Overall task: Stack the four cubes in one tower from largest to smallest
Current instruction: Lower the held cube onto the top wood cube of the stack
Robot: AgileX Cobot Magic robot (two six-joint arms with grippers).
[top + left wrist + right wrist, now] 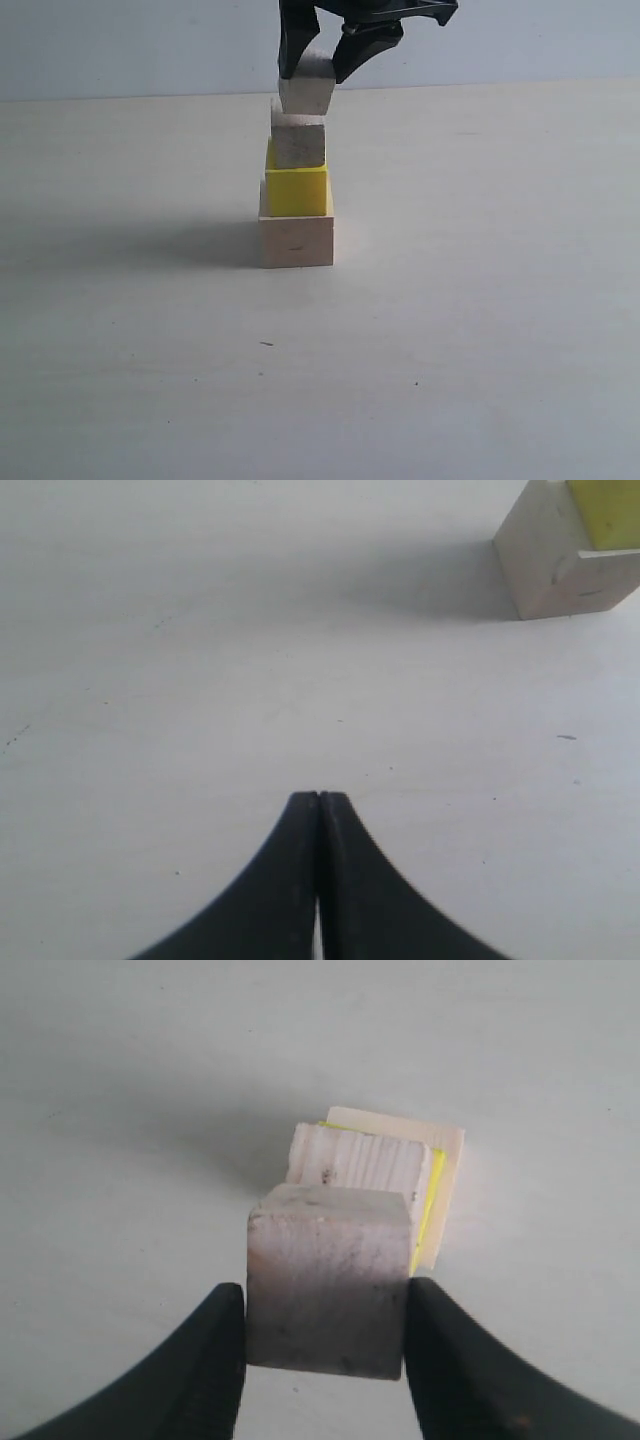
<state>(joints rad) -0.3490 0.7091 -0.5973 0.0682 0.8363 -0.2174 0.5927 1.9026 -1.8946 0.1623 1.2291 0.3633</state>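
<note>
The pale wood largest cube (296, 240) rests on the table with the yellow cube (297, 190) on it and the smaller plain wood cube (299, 144) on top. My right gripper (318, 62) is shut on the smallest greyish cube (306, 93), which sits at the top of the column, touching or just over the small wood cube. From the right wrist the greyish cube (328, 1278) is between the fingers, above the small wood cube (360, 1160), yellow cube (432, 1210) and pale cube (400, 1125). My left gripper (318, 798) is shut and empty, away from the pale cube (560, 565).
The white table (480, 350) spreads bare all round the tower, with a pale wall behind it. The left gripper hangs high over the table, to one side of the tower's base.
</note>
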